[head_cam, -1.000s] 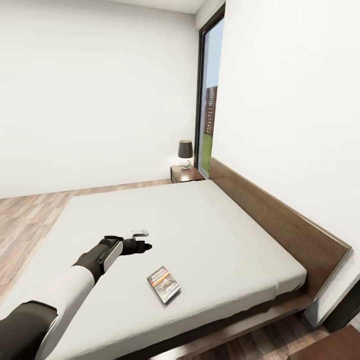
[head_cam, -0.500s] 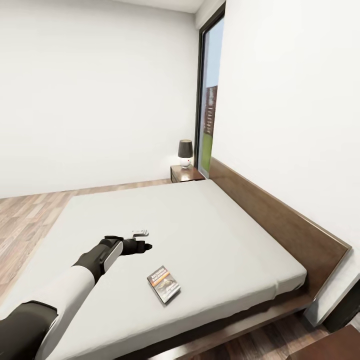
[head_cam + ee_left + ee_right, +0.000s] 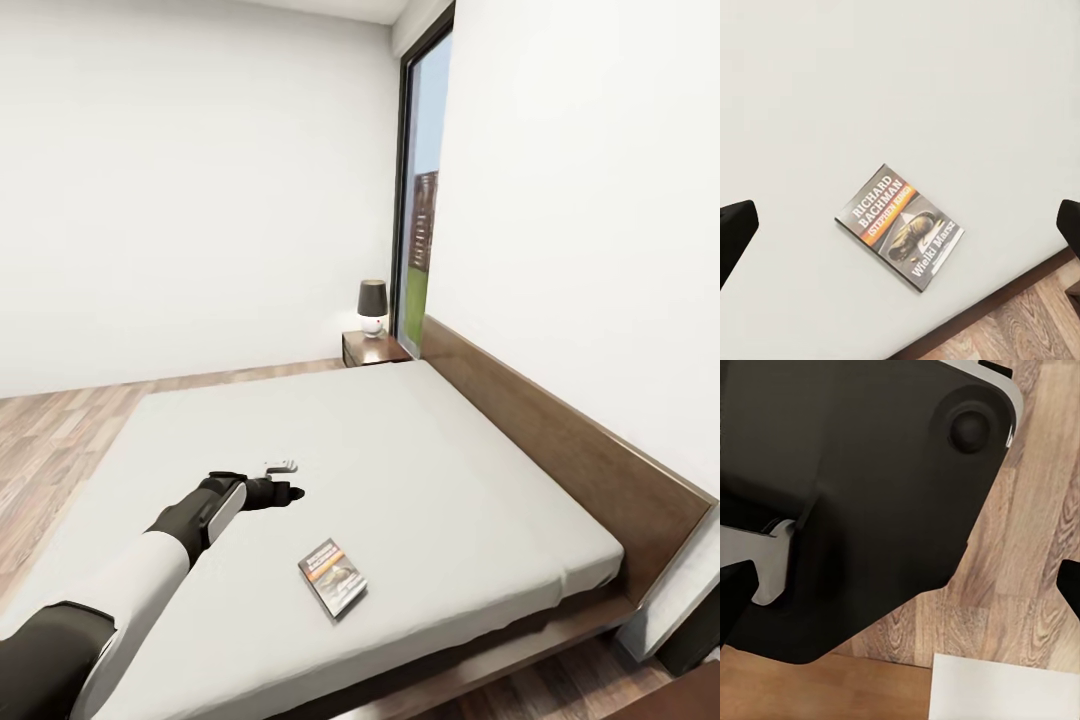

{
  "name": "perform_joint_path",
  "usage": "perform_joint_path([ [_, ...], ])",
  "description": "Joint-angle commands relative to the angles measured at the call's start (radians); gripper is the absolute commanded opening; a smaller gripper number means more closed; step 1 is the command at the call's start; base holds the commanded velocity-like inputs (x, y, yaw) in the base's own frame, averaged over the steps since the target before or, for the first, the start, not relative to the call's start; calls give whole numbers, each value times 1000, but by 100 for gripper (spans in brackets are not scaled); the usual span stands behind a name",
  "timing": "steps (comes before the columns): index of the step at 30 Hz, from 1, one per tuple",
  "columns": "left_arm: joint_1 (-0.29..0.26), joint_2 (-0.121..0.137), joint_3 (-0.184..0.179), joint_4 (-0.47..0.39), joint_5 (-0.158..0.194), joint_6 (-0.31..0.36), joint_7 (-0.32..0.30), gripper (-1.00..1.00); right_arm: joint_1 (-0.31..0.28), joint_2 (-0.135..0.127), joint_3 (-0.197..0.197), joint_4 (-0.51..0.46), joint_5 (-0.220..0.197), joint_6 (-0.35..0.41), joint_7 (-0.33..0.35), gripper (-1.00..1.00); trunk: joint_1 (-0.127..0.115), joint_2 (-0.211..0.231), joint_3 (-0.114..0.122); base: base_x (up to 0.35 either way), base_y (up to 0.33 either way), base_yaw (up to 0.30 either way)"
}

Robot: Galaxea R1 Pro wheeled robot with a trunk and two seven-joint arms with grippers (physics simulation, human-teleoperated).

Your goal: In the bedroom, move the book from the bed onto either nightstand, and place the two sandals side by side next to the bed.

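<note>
The book (image 3: 332,578) lies flat on the light-grey mattress of the bed (image 3: 400,450), close to its near edge, with its dark cover and orange band facing up. My left gripper (image 3: 287,492) hovers over the mattress a little beyond and to the left of the book. In the left wrist view the book (image 3: 900,227) sits between the two black fingertips (image 3: 735,232), which stand far apart, so that gripper is open and empty. My right gripper (image 3: 900,585) is open too, its tips wide apart over wood floor. A nightstand (image 3: 372,348) stands past the bed's far corner. The sandals are out of view.
A small lamp (image 3: 372,305) stands on the nightstand, beside a tall black-framed window (image 3: 420,200). The dark wooden headboard (image 3: 560,430) runs along the right wall. A small white part of my left gripper shows against the mattress. My own dark body (image 3: 870,487) fills much of the right wrist view.
The head view has shifted slightly, so bed and book sit a touch lower and to the right. My left arm and the book have not moved.
</note>
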Motion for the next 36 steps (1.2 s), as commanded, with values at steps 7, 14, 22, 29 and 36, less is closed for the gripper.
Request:
perform_joint_path([
  [7, -1, 1, -10, -2, 2, 2, -1, 100, -1, -1, 7, 1, 1, 1, 3, 100, 0, -1, -2, 11, 7, 0],
  [14, -1, 1, -30, -2, 2, 2, -1, 100, -1, -2, 7, 1, 1, 1, 3, 100, 0, -1, 1, 79, 21, -114],
  [22, -1, 0, -42, -3, 2, 2, 5, 100, -1, -2, 7, 1, 1, 1, 3, 100, 0, -1, 5, 86, 29, -155],
  [29, -1, 0, -44, -3, 2, 2, 9, 100, -1, -1, 7, 1, 1, 1, 3, 100, 0, -1, 5, 16, 5, -35],
  [36, -1, 0, -44, -3, 2, 2, 9, 100, -1, 0, 7, 1, 1, 1, 3, 100, 0, -1, 6, 4, 1, -9],
])
